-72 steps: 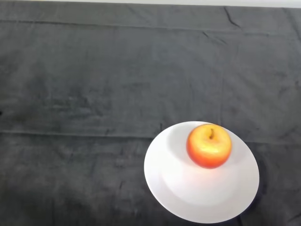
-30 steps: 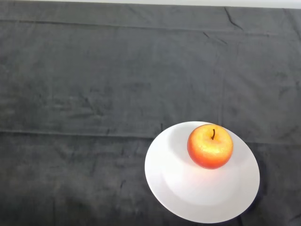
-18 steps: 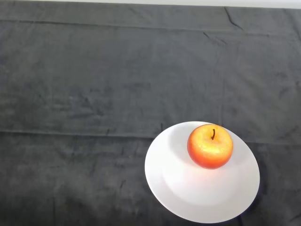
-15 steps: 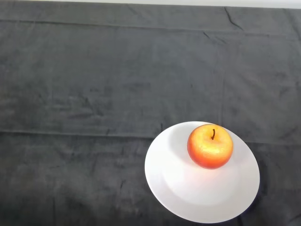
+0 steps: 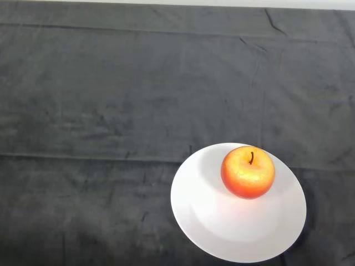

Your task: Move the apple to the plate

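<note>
A red and yellow apple [image 5: 248,172] with a dark stem stands upright on a white round plate [image 5: 222,221]. It rests on the plate's far part, right of the plate's middle. The plate lies on the dark cloth at the lower right of the head view.
The dark cloth [image 5: 111,111] covers the table, with creases running across it. The table's far edge [image 5: 177,4] shows as a pale strip along the top.
The apple turned slightly on the plate soon after the earliest frame; its stem now stands more upright. Nothing has moved in the last second.
</note>
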Robot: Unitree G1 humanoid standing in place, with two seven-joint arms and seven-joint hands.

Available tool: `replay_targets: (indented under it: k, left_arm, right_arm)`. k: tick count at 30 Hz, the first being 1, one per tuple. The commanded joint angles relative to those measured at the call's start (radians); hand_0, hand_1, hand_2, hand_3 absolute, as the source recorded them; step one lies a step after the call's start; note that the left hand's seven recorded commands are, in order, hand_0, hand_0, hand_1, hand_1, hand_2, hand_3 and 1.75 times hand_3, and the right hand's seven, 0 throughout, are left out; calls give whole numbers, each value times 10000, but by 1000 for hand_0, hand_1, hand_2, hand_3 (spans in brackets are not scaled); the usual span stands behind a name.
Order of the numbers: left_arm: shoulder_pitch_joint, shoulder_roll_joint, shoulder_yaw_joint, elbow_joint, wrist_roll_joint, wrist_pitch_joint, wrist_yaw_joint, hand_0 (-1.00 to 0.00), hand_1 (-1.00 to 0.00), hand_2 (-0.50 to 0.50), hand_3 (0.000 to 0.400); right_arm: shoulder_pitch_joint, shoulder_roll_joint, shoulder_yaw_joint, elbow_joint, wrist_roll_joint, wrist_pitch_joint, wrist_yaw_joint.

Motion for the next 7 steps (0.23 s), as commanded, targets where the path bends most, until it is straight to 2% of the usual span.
replay_targets:
  k: [1,7]
  left_arm:
    - [344,303,310,-266,215,131,190,0,0,0,0]
    - [229,246,306,-285,290,201,229,0,0,0,0]
  right_arm:
    - [272,-40,-77,232,64,3,22]
    - [273,-40,-77,230,64,4,22]
